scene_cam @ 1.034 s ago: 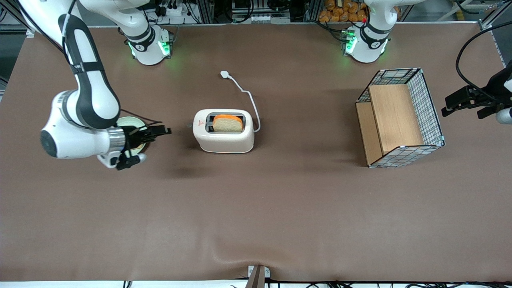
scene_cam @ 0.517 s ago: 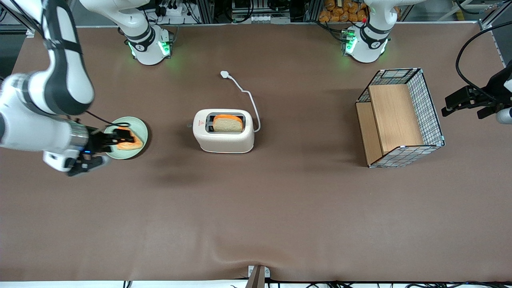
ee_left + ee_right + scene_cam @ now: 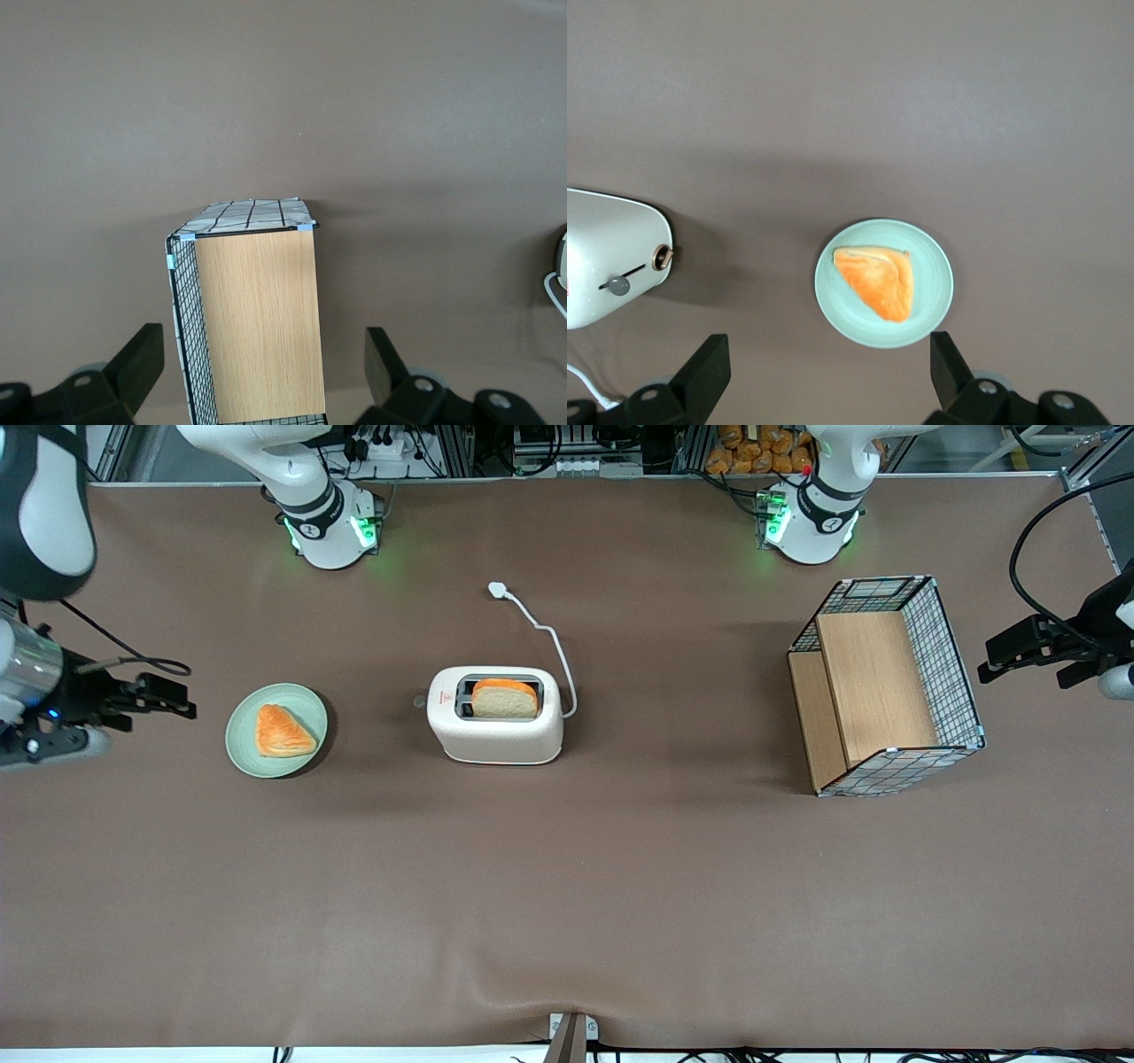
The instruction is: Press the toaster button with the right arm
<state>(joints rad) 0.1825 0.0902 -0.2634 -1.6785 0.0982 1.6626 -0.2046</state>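
toaster long axis toward arms' ends | toaster button probably faces claw

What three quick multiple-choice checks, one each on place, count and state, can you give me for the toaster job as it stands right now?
1. Where is the gripper?
A. Touching the toaster button
B. Toward the working arm's end of the table, apart from the green plate
C. Inside the wire basket

2. How many bread slices show in the toaster?
A. None
B. One
C. Two

3. What state are the gripper's fingers in?
A. Open, holding nothing
B. Shut on the pastry
C. Shut on the cord

Answers:
1 B: the front view shows it short of the green plate, and well clear of the toaster button.
2 B: a single bread slice stands in one slot.
3 A: in the right wrist view the fingers stand wide apart with bare table between them; the pastry lies on the plate.
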